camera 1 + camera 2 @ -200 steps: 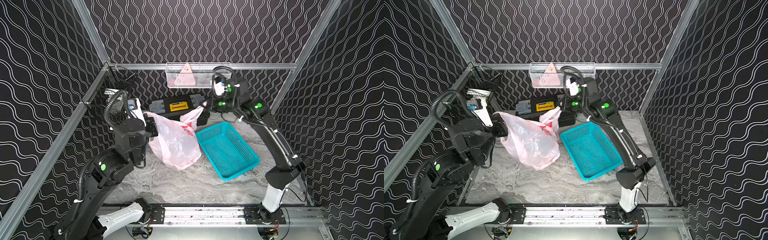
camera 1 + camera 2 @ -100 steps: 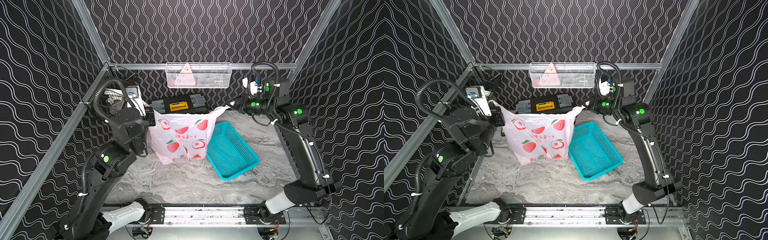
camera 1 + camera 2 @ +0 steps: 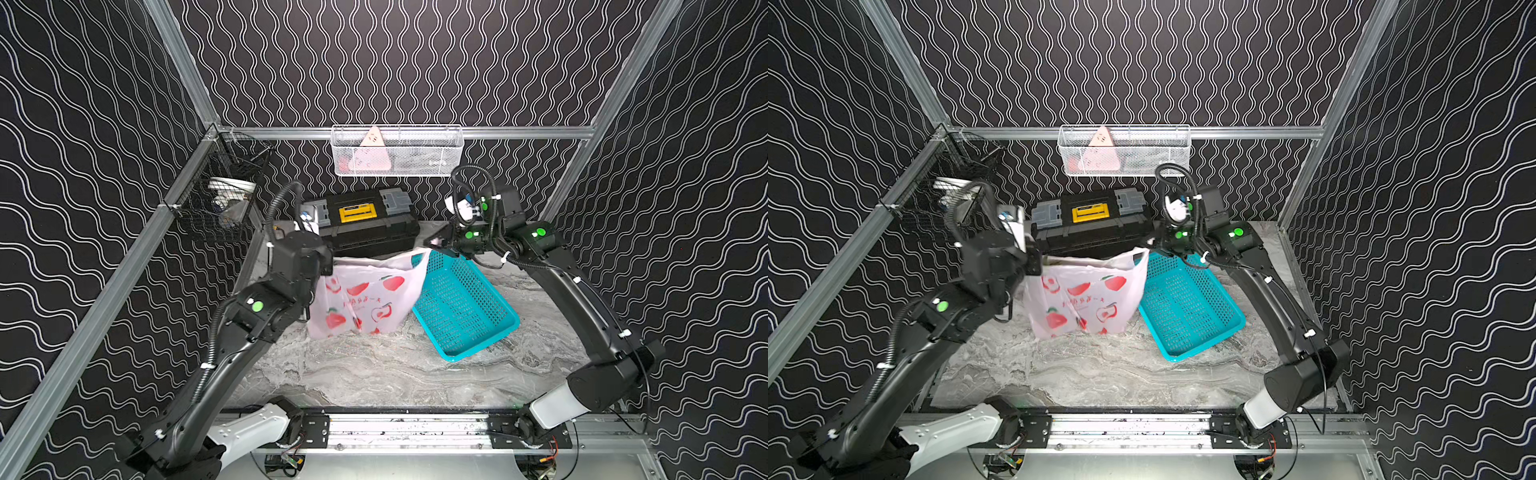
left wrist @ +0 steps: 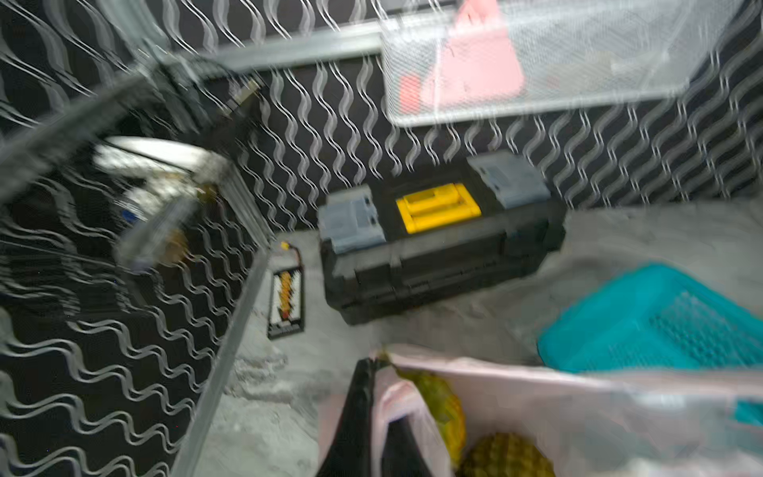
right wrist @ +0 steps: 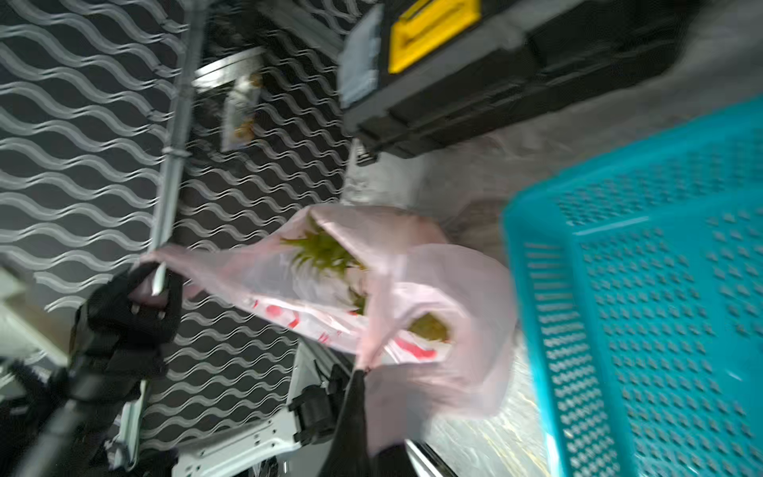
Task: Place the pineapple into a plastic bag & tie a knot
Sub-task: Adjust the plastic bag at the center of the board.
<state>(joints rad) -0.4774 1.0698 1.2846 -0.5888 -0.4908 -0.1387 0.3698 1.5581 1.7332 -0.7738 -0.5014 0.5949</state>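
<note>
Prep for tying: stretching plastic bag [image 3: 365,299] at frame centre, clenching one handle in left gripper [image 5: 152,289], other in right gripper [image 3: 430,241], for crossing (pineapple [image 4: 508,454] inside).

Plastic bag [image 3: 361,299], pink, apple print: 1.
Pineapple [image 4: 508,454], inside it: 1.
Teal perforated basket [image 3: 465,316]: 1.
Black toolbox [image 3: 374,228], yellow handle, grey lid compartments 2: 1.
Hung from the frame rails, 2: white mesh basket [image 3: 415,156], 1; black wire basket [image 3: 216,208], 1.
</note>
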